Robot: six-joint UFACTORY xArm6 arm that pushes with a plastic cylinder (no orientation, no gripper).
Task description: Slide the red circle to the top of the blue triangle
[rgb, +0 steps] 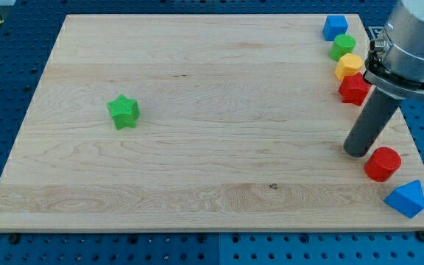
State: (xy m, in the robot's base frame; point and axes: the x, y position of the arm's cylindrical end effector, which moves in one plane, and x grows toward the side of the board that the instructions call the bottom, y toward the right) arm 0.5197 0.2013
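Near the view's lower right corner of the wooden tabletop [197,110] sits the red circle [383,163], a squat round block resting flat on the wood. Just below it and slightly toward the view's right lies the blue triangle [406,199], close to the board's bottom right corner; the two blocks are near each other but a thin strip of wood shows between them. My tip [358,153] stands just to the view's left of the red circle and a little above it, very close to the block; whether it touches cannot be told. The dark rod rises from there toward the view's upper right into the grey arm body [418,40]. No gripper is fitted on this arm, so nothing is clamped or held; the rod simply ends at the tip.

Farther up along the right edge, a line of four blocks runs toward the top right corner. Lowest is a red block [354,89], angular in outline, partly overlapped by the arm. Above it comes a yellow block [349,65], then a green block [342,47], then a blue block [335,27] nearest the corner; neighbours in this line are touching or nearly so. Well apart from everything, on the view's left half, sits a green star [124,112] alone.
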